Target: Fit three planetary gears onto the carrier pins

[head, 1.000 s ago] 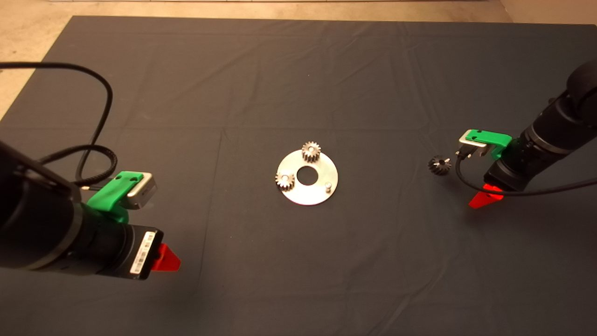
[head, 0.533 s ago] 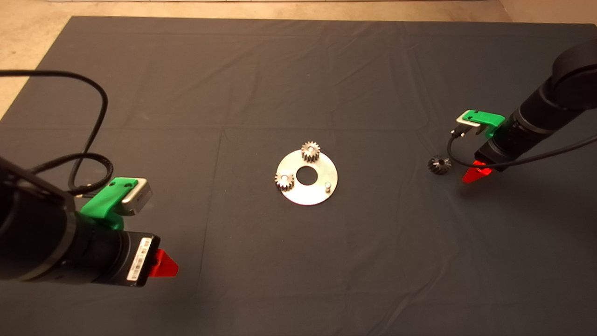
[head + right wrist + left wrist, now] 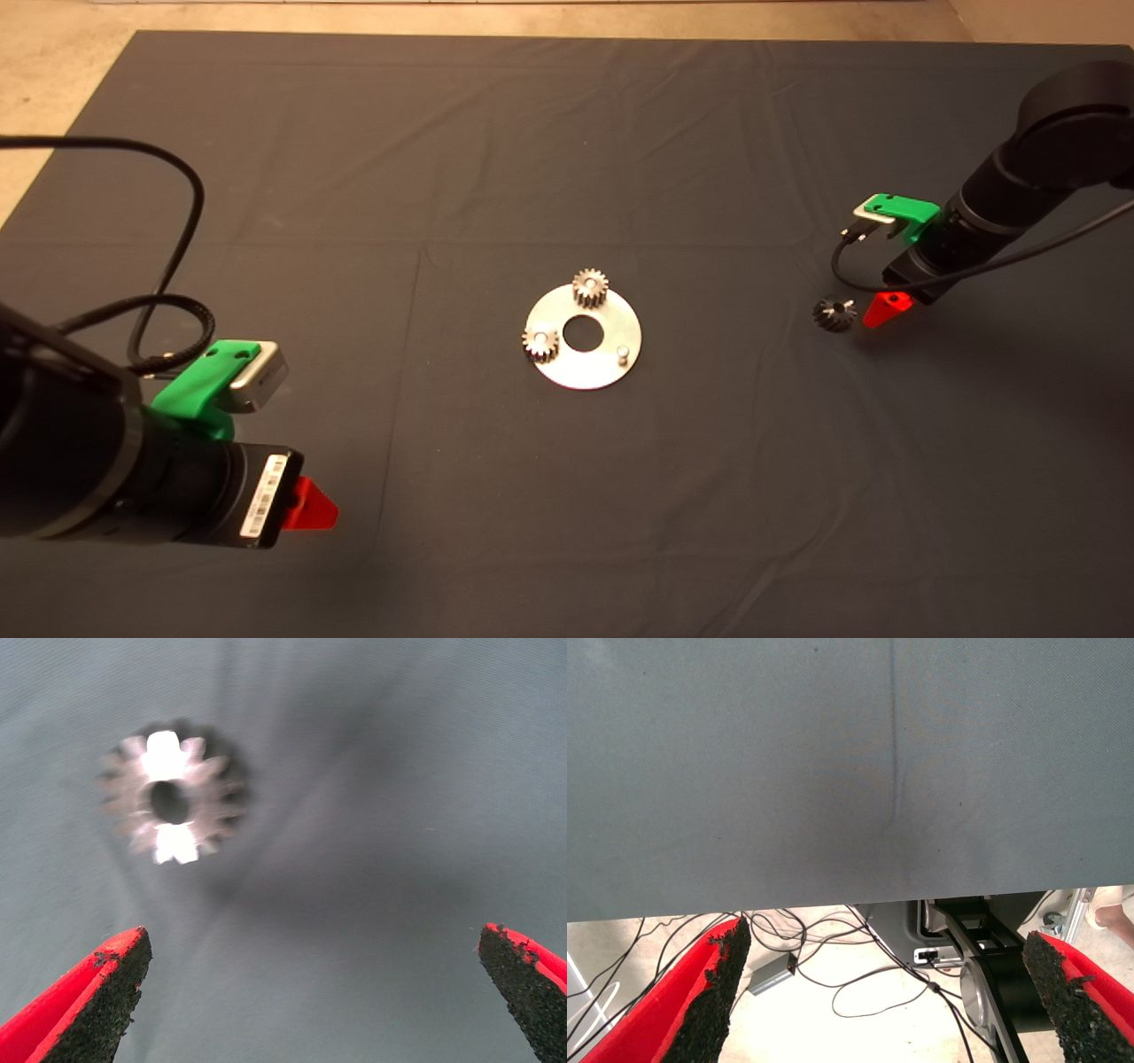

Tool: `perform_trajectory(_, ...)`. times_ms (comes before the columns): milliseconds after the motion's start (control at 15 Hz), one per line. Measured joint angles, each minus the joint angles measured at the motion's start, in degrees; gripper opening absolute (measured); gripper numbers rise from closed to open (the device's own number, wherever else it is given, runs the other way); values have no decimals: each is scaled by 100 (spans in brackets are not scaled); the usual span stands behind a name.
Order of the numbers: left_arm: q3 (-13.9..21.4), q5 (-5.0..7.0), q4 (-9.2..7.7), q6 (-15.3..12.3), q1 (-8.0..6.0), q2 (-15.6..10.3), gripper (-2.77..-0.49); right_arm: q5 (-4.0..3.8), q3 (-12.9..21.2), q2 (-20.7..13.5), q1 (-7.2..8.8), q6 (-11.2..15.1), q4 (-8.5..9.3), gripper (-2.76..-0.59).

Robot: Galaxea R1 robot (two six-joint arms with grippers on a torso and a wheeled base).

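Note:
A shiny round disc (image 3: 585, 363) with a large centre hole lies mid-mat. Two planetary gears sit on its pins, one at the far side (image 3: 590, 287) and one at the left (image 3: 540, 343). The third carrier pin (image 3: 624, 353) stands bare at the right. A third gear (image 3: 834, 314) lies flat on the mat to the right; it also shows in the right wrist view (image 3: 174, 802). My right gripper (image 3: 886, 309) is open just right of this gear, with wide-spread fingers (image 3: 89, 1005). My left gripper (image 3: 308, 507) is open and empty at the lower left.
The dark mat (image 3: 567, 496) covers the table, with bare floor beyond its far edge. The left wrist view looks past the mat's edge at cables (image 3: 859, 974) and a stand on the floor. A black cable loops over the left arm (image 3: 168, 301).
My right gripper has moved away from me and left, from right of the loose gear to close beside it. The left arm shifted slightly. The gears and disc have not moved.

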Motion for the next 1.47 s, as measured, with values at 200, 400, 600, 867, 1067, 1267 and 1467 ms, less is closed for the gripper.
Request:
perform_trajectory(200, 0, 2, -1, -2, 0, 0, -109, 2, -191, 106, -2, 78, 82, -61)
perform_trajectory(400, 2, 0, 0, -2, 0, 0, -109, 2, -276, 191, -5, 145, 288, -61)
perform_trajectory(600, 4, 2, 0, -2, 0, -2, -109, 2, -292, 243, -16, 188, 489, -61)
perform_trajectory(867, 17, 2, -2, -2, 0, -2, -109, 6, -305, 262, -22, 190, 868, -61)
perform_trajectory(1067, 17, 0, -5, -5, 0, 0, -109, 116, -389, 483, -126, 190, 870, -61)
perform_trajectory(1267, 17, 5, -43, -5, 0, -6, -109, 188, -689, 815, -134, 187, 887, -61)
perform_trajectory(1467, 26, 2, -160, -6, 0, -2, -109, 157, -1020, 887, -129, 186, 884, -61)
